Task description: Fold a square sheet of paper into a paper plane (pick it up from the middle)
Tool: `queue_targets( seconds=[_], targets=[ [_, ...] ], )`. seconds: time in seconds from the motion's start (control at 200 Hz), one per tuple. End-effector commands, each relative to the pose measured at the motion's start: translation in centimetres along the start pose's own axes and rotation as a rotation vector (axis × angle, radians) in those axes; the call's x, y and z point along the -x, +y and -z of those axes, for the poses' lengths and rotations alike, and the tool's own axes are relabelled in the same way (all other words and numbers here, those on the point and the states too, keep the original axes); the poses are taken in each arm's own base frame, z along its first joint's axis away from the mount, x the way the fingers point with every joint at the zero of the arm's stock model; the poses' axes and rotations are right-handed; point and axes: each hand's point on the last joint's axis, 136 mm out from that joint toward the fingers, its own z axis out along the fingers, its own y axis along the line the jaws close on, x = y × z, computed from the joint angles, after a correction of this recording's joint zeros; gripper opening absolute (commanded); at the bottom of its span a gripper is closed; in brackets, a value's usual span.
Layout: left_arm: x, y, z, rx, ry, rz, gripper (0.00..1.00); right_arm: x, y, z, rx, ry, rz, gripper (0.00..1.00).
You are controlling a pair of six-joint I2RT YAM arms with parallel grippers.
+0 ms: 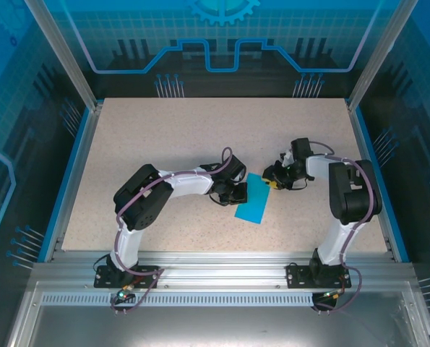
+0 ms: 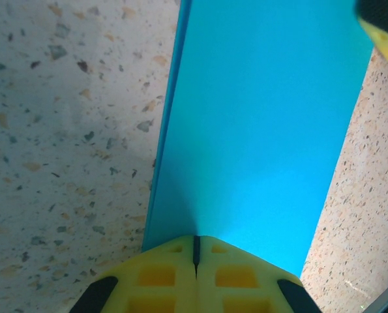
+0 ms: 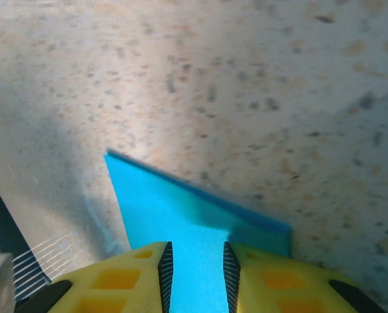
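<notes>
The square sheet of paper [image 1: 252, 202] is noted flat on the worktop [image 1: 186, 137], between the two arms and slightly right of centre. It is doubled over into a narrow oblong; a second layer is seen along its left edge in the left wrist view [image 2: 265, 130] and along its far edge in the right wrist view [image 3: 180, 215]. From above, the long axis is read as running from the far end, tilted a little right, to the near end, a little left. The left gripper [image 1: 234, 194] is placed at the left long edge. In its own camera the left gripper [image 2: 195, 257] is clenched, tip against tip, with only a thin seam between. The sheet is seen face-on running away from the tips, so it is judged to be pressed or touched, not pinched; actual contact cannot be confirmed. The right gripper [image 1: 274, 181] is placed at the far end. In its own view the right gripper [image 3: 194, 254] is released, its fingers [image 3: 151, 274] parted, with blue paper visible in the gap and nothing clamped. One of these fingers [image 2: 384, 26] is also caught in the far right corner of the left wrist view. Both arms are recorded as equally close to the sheet, so the coming fold is judged to turn on that long axis lying between the two tips.
</notes>
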Motion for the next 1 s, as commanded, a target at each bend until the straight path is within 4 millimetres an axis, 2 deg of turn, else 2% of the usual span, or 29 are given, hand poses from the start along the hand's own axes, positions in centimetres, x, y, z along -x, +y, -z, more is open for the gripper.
queue_targets(
  seconds=[0.0,0.175,0.295,0.435,0.6,0.715,0.83,0.995],
  targets=[
    [-2.8,3.0,-1.1,0.103,0.097,0.02,0.0,0.3,-2.0,-0.5,-0.05,-0.019,-0.083,0.29],
    [-2.9,3.1,-1.0,0.104,0.095,0.021,0.0,1.1,0.6,1.3,0.016,-0.068,-0.026,0.3],
    [-2.9,3.0,-1.0,0.101,0.094,0.02,0.0,1.9,1.7,2.3,0.046,-0.097,-0.009,0.31],
    [-2.8,2.8,-0.9,0.098,0.093,0.017,0.0,2.2,1.3,1.6,0.049,-0.086,-0.028,0.31],
    [-2.9,2.9,-0.9,0.099,0.095,0.016,0.0,1.8,-1.2,0.3,-0.004,-0.079,-0.097,0.31],
    [-2.9,2.9,-1.0,0.099,0.095,0.018,0.0,1.5,-1.8,-0.2,-0.017,-0.057,-0.116,0.29],
    [-2.8,2.8,-0.9,0.097,0.093,0.017,0.0,1.8,-1.5,0.4,-0.023,-0.075,-0.106,0.29],
    [-2.8,2.8,-0.9,0.098,0.094,0.016,0.0,2.7,0.6,2.1,0.041,-0.114,-0.072,0.3]
  ],
)
